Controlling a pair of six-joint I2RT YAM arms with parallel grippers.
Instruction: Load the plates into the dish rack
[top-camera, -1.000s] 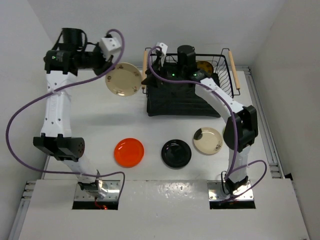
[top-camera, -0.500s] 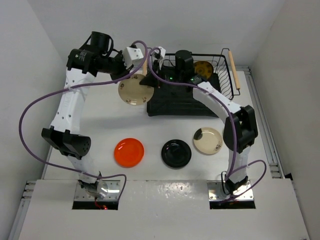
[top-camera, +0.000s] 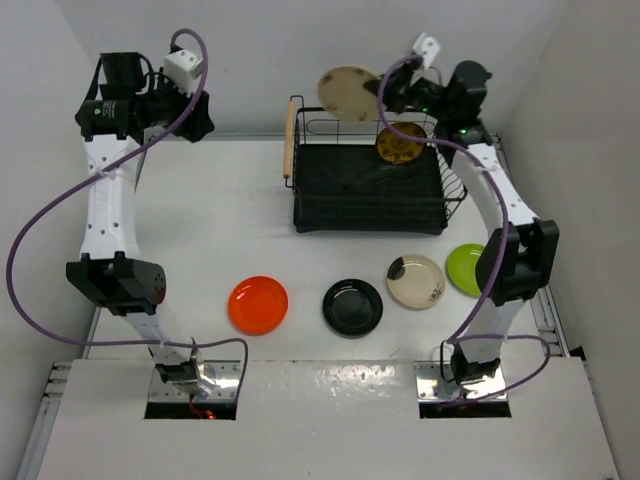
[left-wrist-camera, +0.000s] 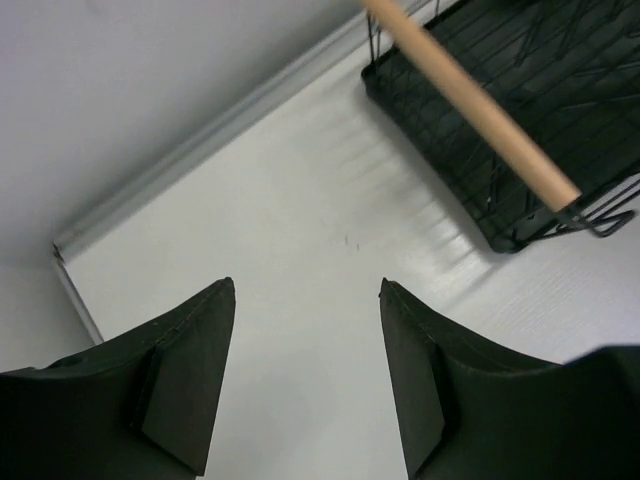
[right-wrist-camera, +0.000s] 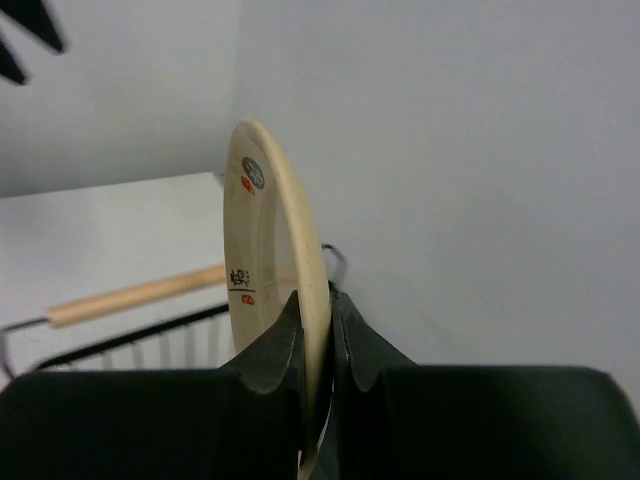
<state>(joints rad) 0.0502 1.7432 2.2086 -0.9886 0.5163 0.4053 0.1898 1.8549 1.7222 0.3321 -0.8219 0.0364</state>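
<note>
- Cream plate (top-camera: 350, 93) pinched by its rim in the right gripper (top-camera: 385, 95); jaws clamped on it, one of the fingers (right-wrist-camera: 270, 360) on each face of the right edge.
- Held on edge, high above the far edge of the rack (top-camera: 365, 200), close to the far edge of the table.
- Below the jaws and a little nearer: a patterned plate (top-camera: 400, 143), upright in the rack's far right corner.
- Probably next: down and nearward into a free slot left of the patterned plate, disc kept upright, rim leading.
- Left gripper (left-wrist-camera: 305, 380) spread open with nothing between the jaws, over the far left corner of the table, well apart from the rack's handle (left-wrist-camera: 470, 100).
- Flat along the near part of the table: orange plate (top-camera: 258, 304), black plate (top-camera: 352, 306), beige plate (top-camera: 416, 281), green plate (top-camera: 465, 268).
- Orange nearer the left arm, green nearest the right.
</note>
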